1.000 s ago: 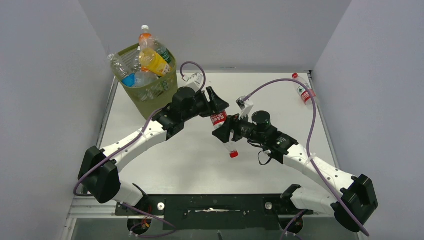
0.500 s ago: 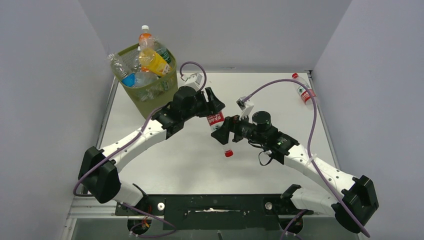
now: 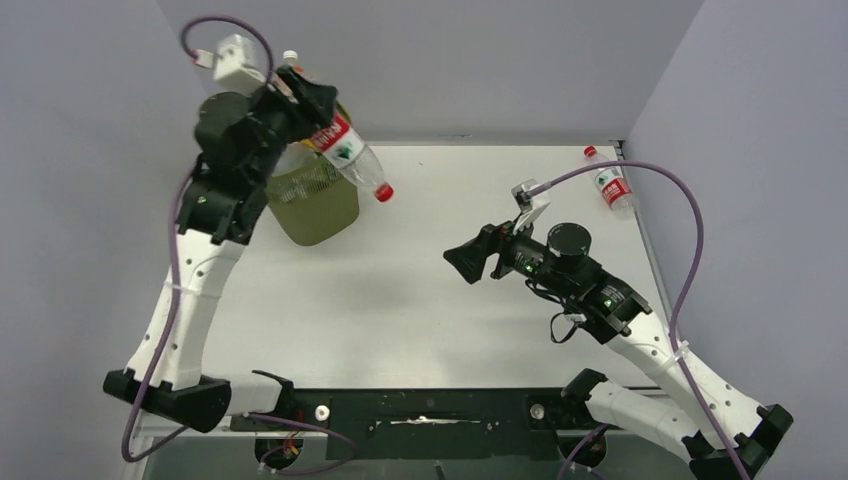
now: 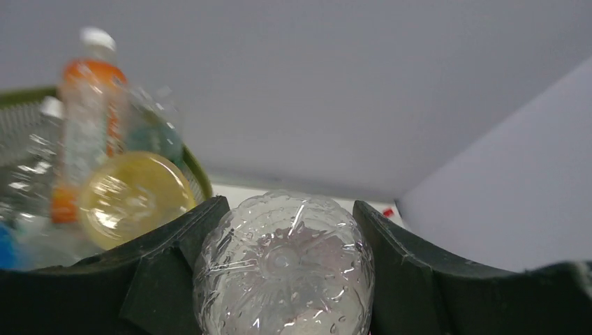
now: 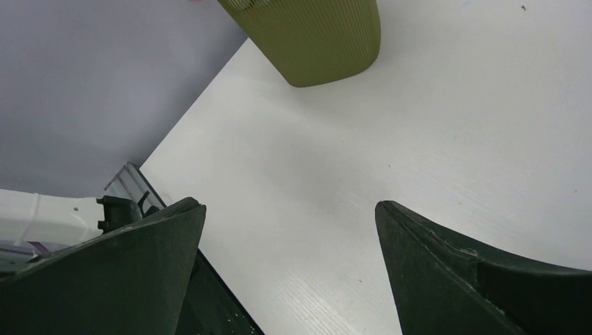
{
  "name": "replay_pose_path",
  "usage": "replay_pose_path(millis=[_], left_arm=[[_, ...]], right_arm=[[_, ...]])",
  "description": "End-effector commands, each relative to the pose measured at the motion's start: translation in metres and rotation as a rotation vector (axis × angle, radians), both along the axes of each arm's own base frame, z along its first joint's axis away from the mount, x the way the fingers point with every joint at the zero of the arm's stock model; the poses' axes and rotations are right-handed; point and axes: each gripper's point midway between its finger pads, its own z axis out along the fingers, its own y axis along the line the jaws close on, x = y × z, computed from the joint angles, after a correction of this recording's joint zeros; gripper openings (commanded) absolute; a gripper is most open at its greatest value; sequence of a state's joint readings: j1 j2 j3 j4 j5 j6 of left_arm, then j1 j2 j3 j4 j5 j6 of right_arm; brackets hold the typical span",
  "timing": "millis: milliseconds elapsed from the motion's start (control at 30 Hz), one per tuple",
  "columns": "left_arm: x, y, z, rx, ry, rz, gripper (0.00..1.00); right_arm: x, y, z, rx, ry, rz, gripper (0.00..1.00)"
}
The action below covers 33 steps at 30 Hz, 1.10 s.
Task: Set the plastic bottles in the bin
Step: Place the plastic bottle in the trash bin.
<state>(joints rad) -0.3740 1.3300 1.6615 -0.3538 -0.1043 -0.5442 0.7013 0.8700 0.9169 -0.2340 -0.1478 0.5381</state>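
My left gripper (image 3: 318, 112) is raised beside the olive-green bin (image 3: 318, 198) and is shut on a clear plastic bottle (image 3: 350, 153) with a red label. The bottle's red cap points down and to the right, past the bin's rim. In the left wrist view the bottle's ribbed base (image 4: 283, 272) fills the gap between the fingers (image 4: 174, 265). Behind them, an orange bottle (image 4: 87, 105) and a yellow one (image 4: 132, 199) lie in the bin (image 4: 198, 174). Another bottle (image 3: 612, 186) lies at the table's back right corner. My right gripper (image 3: 466, 262) (image 5: 290, 206) hangs open and empty over mid-table.
Grey walls close in the white table (image 3: 400, 300) on three sides. In the top view the raised left arm hides most of the bin's mouth. The right wrist view shows the bin's wall (image 5: 314, 35) ahead and the table's near edge on the left.
The right gripper has let go of the bottle, opened wide and risen a little. The left arm has swung the bottle up and left, from mid-table to the bin.
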Motion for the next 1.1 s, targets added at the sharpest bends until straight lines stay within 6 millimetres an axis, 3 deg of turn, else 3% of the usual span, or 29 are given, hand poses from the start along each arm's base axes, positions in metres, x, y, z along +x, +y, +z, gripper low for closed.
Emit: replay_pose_path(millis=[0,133,267,467,567,667,900,1067], left_arm=[[-0.047,0.071,0.101,0.026,-0.232,0.179,0.2],[-0.071,0.112,0.142,0.072,-0.308,0.346,0.2],[-0.086,0.145,0.171,0.112,-0.386,0.514,0.2],[-0.076,0.174,0.2,0.182,-0.487,0.725,0.2],[-0.057,0.178,0.202,0.254,-0.52,0.788,0.2],[-0.025,0.185,0.198,0.344,-0.511,0.846,0.2],[0.043,0.218,0.172,0.468,-0.469,0.922,0.18],[0.088,0.243,0.15,0.484,-0.463,0.883,0.18]], right_arm=[[0.004,-0.001,-0.008,-0.034,0.018,-0.016,0.98],[0.004,0.005,-0.014,-0.028,0.04,0.001,0.98],[0.003,0.013,-0.021,-0.042,0.076,0.036,0.98],[0.009,0.019,-0.023,-0.118,0.102,0.064,0.98],[0.012,0.021,-0.02,-0.128,0.1,0.065,0.98],[0.014,0.021,-0.022,-0.131,0.108,0.061,0.98],[0.015,0.02,-0.036,-0.148,0.144,0.047,0.98],[0.019,0.021,-0.042,-0.161,0.165,0.041,0.98]])
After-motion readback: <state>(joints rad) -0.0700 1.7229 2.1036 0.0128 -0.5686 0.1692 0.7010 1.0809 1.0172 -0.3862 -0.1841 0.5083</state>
